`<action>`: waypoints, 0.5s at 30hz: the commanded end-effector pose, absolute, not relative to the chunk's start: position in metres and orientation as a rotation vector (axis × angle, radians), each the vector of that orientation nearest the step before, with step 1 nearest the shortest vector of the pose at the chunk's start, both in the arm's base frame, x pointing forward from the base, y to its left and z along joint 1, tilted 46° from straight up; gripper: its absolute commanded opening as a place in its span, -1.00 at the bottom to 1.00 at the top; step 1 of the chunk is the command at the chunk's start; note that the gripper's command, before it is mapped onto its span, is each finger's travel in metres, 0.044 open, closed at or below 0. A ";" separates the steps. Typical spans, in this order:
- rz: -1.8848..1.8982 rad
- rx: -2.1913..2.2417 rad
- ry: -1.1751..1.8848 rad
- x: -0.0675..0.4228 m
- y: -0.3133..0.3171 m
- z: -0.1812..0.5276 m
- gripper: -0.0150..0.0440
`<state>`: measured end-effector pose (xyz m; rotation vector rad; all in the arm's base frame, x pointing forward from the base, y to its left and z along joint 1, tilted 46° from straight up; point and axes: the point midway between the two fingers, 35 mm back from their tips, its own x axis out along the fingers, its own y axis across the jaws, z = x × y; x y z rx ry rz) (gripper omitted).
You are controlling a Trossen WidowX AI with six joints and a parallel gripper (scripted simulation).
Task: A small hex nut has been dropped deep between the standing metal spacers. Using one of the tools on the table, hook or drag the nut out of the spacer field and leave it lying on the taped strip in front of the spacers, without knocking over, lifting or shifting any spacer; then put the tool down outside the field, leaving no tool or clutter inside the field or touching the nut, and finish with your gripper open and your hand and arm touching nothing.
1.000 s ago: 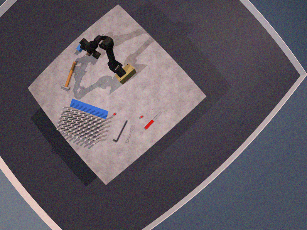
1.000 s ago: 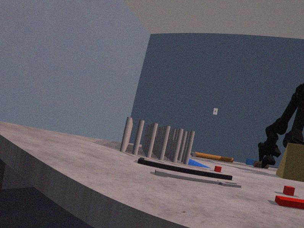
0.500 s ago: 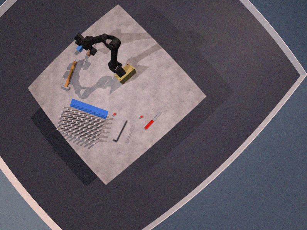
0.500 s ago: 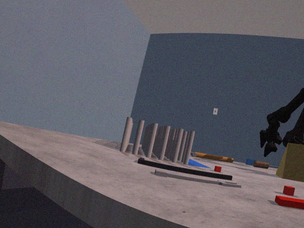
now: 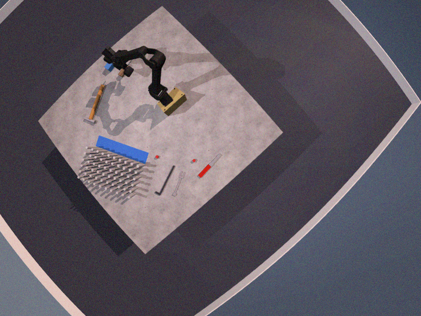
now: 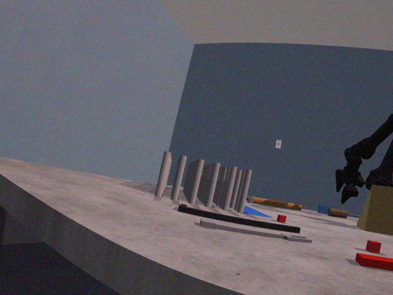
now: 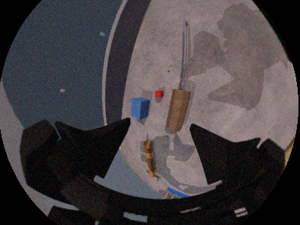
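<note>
My gripper (image 5: 122, 67) (image 6: 349, 186) (image 7: 161, 124) is open and empty. It hangs a little above a pick with a brown handle (image 5: 121, 72) (image 6: 337, 212) (image 7: 178, 109) that lies flat on the table near the far left corner; its thin shaft points away in the wrist view. The standing grey spacers (image 5: 110, 173) (image 6: 203, 185) are far from the gripper, all upright. The blue taped strip (image 5: 121, 149) (image 6: 256, 211) (image 7: 176, 192) lies along their front. I cannot see the nut in any view.
An orange-handled tool (image 5: 95, 102) (image 6: 275, 203) (image 7: 149, 157) lies between gripper and strip. A blue cube (image 5: 108, 66) (image 6: 323, 208) (image 7: 139, 108) sits beside the pick. A black hex key (image 5: 166, 181) (image 6: 236, 219), grey fork tool (image 5: 178, 183), red-handled tool (image 5: 208, 167) and red cubes (image 5: 156, 156) lie right of the spacers.
</note>
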<state>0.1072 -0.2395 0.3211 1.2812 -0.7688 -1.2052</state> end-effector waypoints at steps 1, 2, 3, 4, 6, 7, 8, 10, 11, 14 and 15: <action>-1.208 1.284 -0.778 0.106 -0.239 0.322 1.00; -1.208 1.284 -0.778 0.106 -0.239 0.322 1.00; -1.208 1.284 -0.778 0.106 -0.239 0.322 1.00; -1.215 1.271 -0.765 0.106 -0.240 0.321 1.00; -1.274 1.162 -0.661 0.107 -0.241 0.320 1.00; -1.313 1.078 -0.579 0.107 -0.241 0.319 1.00; -1.349 0.994 -0.496 0.107 -0.242 0.318 1.00; -1.406 0.825 -0.325 0.108 -0.243 0.317 1.00; -1.429 0.740 -0.237 0.108 -0.244 0.316 1.00; -1.468 0.484 0.033 0.109 -0.245 0.314 1.00; -1.472 0.398 0.124 0.110 -0.245 0.314 1.00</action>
